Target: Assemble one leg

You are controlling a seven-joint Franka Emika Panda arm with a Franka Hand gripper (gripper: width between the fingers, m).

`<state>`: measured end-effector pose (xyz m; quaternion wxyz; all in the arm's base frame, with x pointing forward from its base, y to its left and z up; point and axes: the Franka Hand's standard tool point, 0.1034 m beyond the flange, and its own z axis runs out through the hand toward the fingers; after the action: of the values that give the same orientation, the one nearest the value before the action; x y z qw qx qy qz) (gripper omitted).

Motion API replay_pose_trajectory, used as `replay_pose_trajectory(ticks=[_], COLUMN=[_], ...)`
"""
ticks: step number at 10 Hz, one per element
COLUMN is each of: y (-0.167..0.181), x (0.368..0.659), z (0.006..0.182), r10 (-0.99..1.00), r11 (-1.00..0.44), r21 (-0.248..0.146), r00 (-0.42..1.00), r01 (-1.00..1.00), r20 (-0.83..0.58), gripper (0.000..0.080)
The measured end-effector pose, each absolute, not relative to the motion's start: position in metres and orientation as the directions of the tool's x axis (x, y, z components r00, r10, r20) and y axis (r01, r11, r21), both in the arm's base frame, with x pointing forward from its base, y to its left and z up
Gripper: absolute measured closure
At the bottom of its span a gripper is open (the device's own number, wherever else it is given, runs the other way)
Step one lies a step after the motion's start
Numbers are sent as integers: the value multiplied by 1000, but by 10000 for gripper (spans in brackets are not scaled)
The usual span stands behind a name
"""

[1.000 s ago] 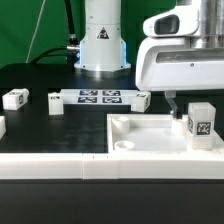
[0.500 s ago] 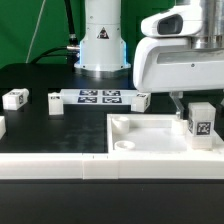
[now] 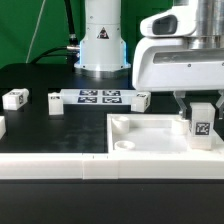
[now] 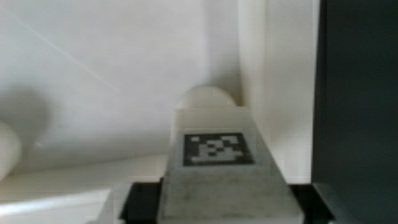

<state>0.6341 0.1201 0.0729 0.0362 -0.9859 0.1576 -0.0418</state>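
A leg [image 3: 201, 122], a small white post with a square tag on its face, stands upright at the tray's [image 3: 140, 140] corner on the exterior view's right. My gripper [image 3: 199, 106] straddles its top, one finger on each side. In the wrist view the leg [image 4: 219, 160] fills the space between the dark fingers [image 4: 143, 202], which press against both its sides, above the white tray [image 4: 107, 70]. Three more legs lie on the black table: one [image 3: 15, 98] at the left, one [image 3: 56, 101] beside it and one [image 3: 143, 98] by the marker board.
The marker board [image 3: 98, 97] lies flat behind the tray. The robot base [image 3: 103, 45] stands at the back. A white part [image 3: 2, 126] shows at the left edge. A white ledge [image 3: 60, 170] runs along the front.
My gripper has closed and now has a finger against each side of the leg, where before it hung open over the leg.
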Motion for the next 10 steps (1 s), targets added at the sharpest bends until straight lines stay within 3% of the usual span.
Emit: replay_pose_trajectory(ticks=[3, 5, 9, 10], y=[119, 119, 117, 120], x=[634, 634, 634, 633], z=[73, 73, 74, 73], r10=[-600, -801, -953, -983], r11=[-798, -595, -293, -164], r21=[-110, -129, -128, -120], r00=[799, 599, 301, 173], r01=[-593, -793, -948, -979], r20=[46, 13, -44, -63], gripper=[508, 508, 507, 507])
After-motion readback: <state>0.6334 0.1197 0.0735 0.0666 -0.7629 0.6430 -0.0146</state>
